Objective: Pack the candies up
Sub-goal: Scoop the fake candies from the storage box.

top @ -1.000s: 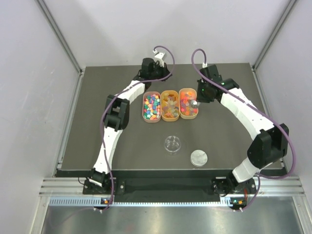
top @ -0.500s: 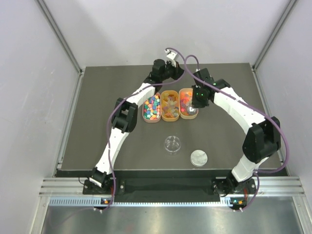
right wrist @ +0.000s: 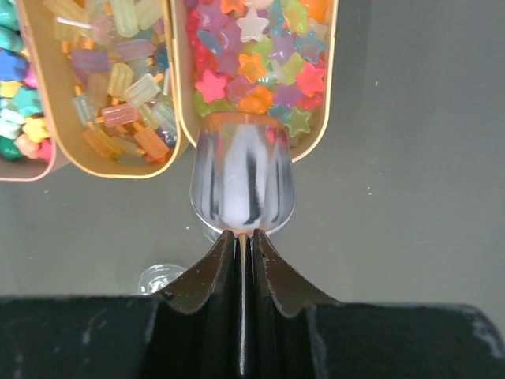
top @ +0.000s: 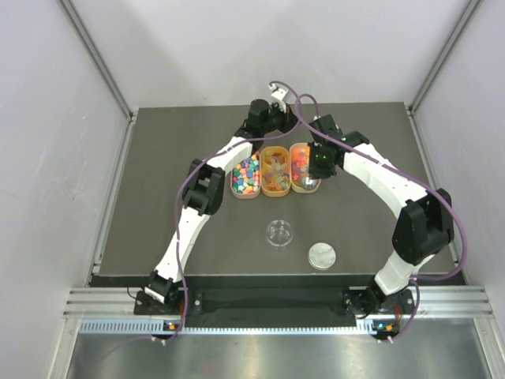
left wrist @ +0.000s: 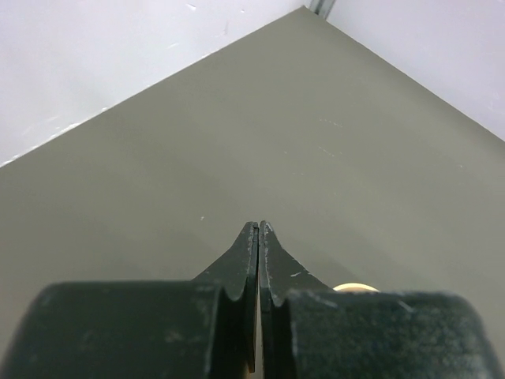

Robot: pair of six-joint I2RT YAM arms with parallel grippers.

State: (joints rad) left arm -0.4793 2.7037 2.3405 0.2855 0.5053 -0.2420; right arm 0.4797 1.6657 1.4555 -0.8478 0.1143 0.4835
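Three oval orange trays hold the candies: multicoloured stars (top: 245,174), pale yellow-orange gummies (top: 275,170) and red-orange star pieces (top: 303,164). In the right wrist view the red-orange stars (right wrist: 260,63), the gummies (right wrist: 118,87) and a few opaque multicoloured stars show. My right gripper (right wrist: 242,234) is shut on the handle of a silver scoop (right wrist: 243,178), whose empty bowl is at the near end of the red-orange star tray (right wrist: 325,118). The scoop also shows in the top view (top: 310,183). My left gripper (left wrist: 259,227) is shut and empty, above the far ends of the trays (top: 267,126).
A small round clear jar (top: 279,232) stands open in front of the trays, its silver disc lid (top: 321,254) to its right. The jar's rim shows in the right wrist view (right wrist: 162,276). An orange tray edge (left wrist: 351,287) peeks under my left fingers.
My left arm has swung right, to behind the middle tray. My right gripper has carried the scoop left and nearer, to the near end of the red-orange star tray.
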